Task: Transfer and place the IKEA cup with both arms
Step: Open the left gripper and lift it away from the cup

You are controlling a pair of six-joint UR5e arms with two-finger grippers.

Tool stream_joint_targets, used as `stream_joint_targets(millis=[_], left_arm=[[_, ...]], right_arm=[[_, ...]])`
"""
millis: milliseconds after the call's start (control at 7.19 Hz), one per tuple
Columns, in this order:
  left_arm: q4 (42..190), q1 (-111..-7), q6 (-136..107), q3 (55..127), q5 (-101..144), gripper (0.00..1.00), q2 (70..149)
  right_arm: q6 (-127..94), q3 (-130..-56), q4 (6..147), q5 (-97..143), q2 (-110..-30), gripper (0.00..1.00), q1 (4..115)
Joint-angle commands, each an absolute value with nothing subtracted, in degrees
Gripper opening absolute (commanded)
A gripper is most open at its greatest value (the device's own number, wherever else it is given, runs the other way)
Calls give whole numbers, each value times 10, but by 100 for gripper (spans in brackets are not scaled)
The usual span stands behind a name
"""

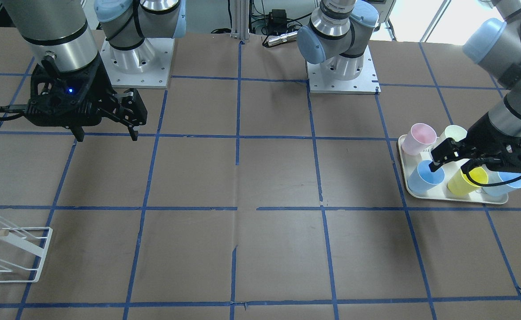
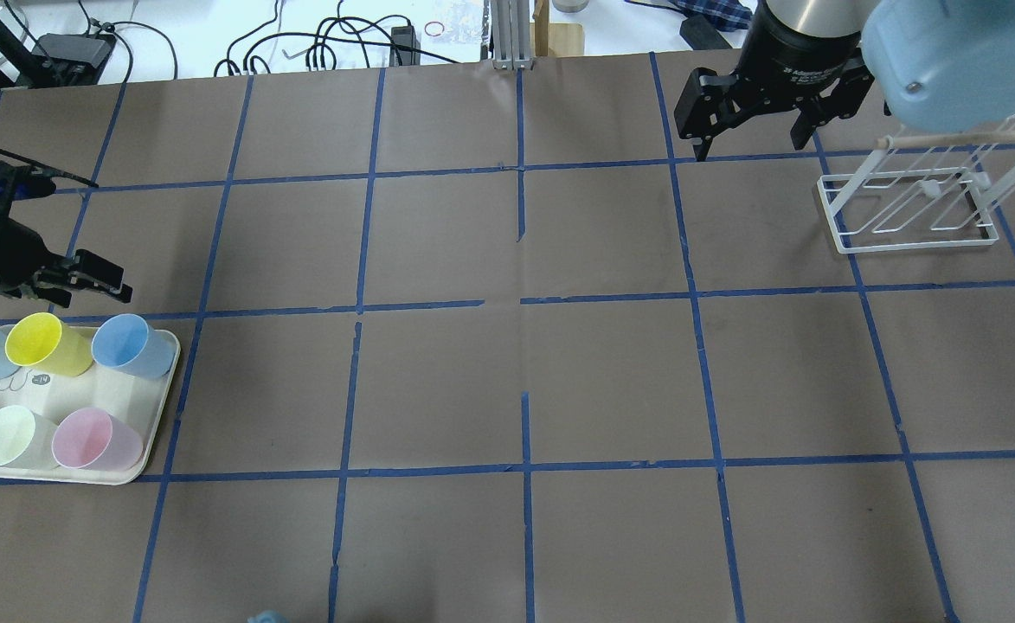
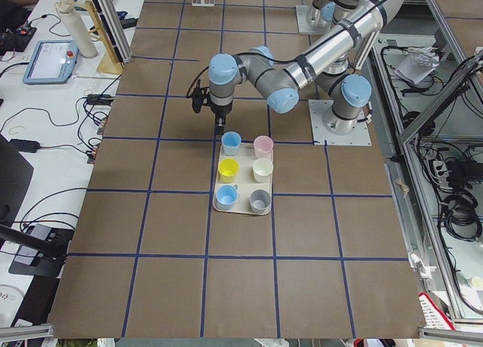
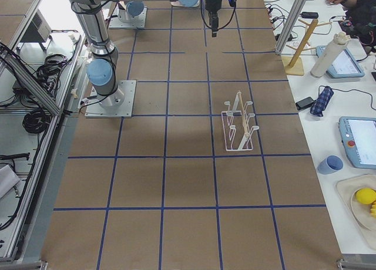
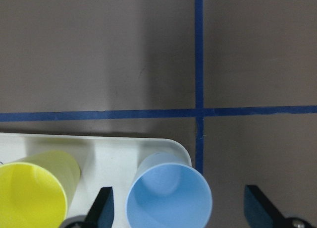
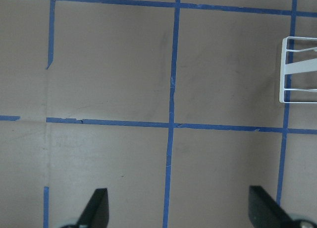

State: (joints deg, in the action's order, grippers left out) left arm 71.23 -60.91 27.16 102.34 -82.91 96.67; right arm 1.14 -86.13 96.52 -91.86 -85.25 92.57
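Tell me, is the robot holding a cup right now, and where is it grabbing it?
Nothing is held. The left gripper hangs open above the IKEA cup on the tray; the right gripper is open too.

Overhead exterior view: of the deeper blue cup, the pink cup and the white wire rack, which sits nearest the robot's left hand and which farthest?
1. Blue cup, tray's far right corner, right beside the left hand.
2. Pink cup, tray's near right corner.
3. White rack, far off on the view's right side.
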Motion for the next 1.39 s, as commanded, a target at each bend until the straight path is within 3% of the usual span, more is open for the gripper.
stream_joint_targets(millis=[0, 556, 1252], left_arm=[[792, -736, 96, 935, -851, 100, 948], [822, -894, -49, 929, -904, 100, 907], [889, -850, -47, 883, -861, 100, 900]], right_arm=[[11, -861, 965, -918, -853, 100, 925], [11, -865, 966, -920, -853, 100, 926], [11, -866, 965, -920, -853, 100, 925]])
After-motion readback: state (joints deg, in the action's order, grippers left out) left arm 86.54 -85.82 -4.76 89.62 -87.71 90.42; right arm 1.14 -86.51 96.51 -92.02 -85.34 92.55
